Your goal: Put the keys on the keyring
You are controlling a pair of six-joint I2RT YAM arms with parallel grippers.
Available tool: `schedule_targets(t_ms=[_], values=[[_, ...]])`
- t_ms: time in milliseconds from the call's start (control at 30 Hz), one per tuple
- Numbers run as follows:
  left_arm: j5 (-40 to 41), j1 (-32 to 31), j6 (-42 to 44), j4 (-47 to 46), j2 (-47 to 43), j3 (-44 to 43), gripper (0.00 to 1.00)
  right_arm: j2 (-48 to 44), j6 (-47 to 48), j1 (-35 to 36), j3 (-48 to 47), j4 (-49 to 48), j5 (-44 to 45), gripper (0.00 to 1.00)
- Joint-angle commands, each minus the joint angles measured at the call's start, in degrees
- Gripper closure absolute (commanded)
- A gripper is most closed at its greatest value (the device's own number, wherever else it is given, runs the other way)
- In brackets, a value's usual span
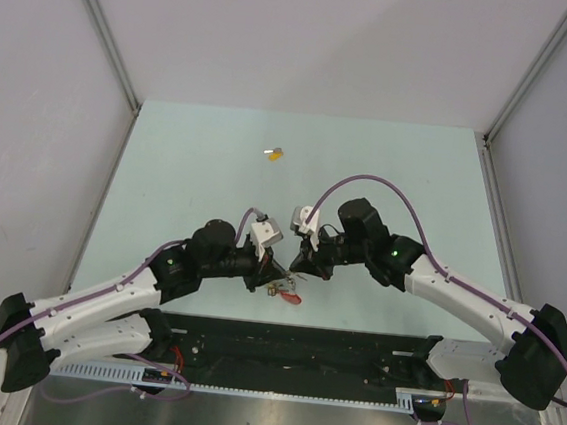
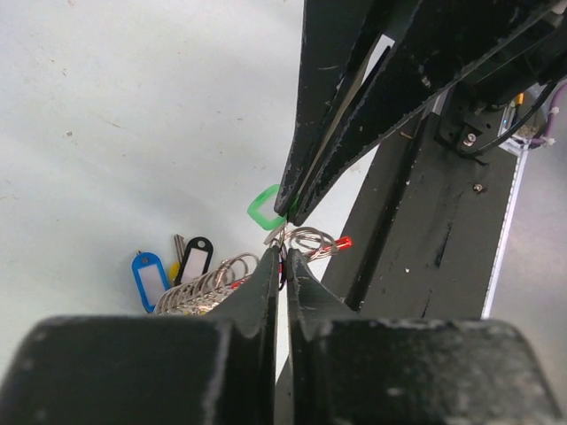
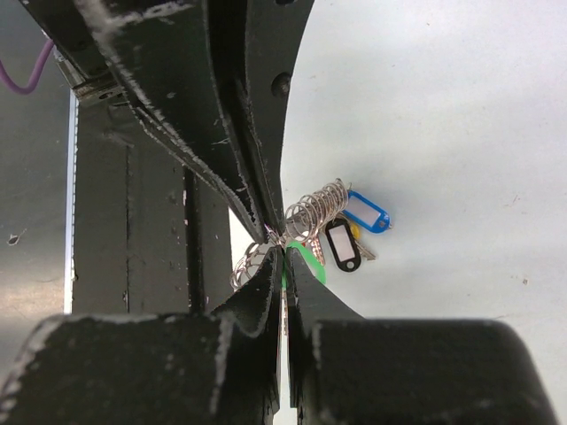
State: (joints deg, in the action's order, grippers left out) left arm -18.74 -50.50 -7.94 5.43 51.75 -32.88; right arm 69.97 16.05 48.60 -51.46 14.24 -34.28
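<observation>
No word, brand or number can be read in any view, and the white slips in the blue tag (image 2: pixel 149 280) and black tag (image 2: pixel 196 258) on the keyring (image 2: pixel 205 289), lower left, look blank.

Left gripper (image 2: pixel 283 258) well above the table, fingers all but together, nipping a wire loop of the keyring (image 2: pixel 208 288). Right gripper (image 2: pixel 291 215) points in from above, tips clamped on thin wire by the green tag. Blue tag (image 2: pixel 149 279) and black tag (image 2: pixel 197 258) hang from the keyring.
</observation>
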Motion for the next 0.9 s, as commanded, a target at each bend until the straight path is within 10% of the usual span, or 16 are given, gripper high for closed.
schedule_targets(t_ms=[0, 633, 867], values=[[-1.5, -0.3, 1.0, -0.2, -0.5, 0.5, 0.98, -0.5, -0.5, 0.2, -2.7, -2.7, 0.0, 1.00], [7.0, -0.3, 0.4, -5.7, -11.5, 3.9, 0.99, 0.2, -7.1, -6.3, -0.4, -2.6, 2.9, 1.00], [7.0, -0.3, -0.5, -22.0, -15.0, 11.3, 1.00, 1.7, -8.5, -6.3, 0.0, -5.0, -0.3, 1.00]])
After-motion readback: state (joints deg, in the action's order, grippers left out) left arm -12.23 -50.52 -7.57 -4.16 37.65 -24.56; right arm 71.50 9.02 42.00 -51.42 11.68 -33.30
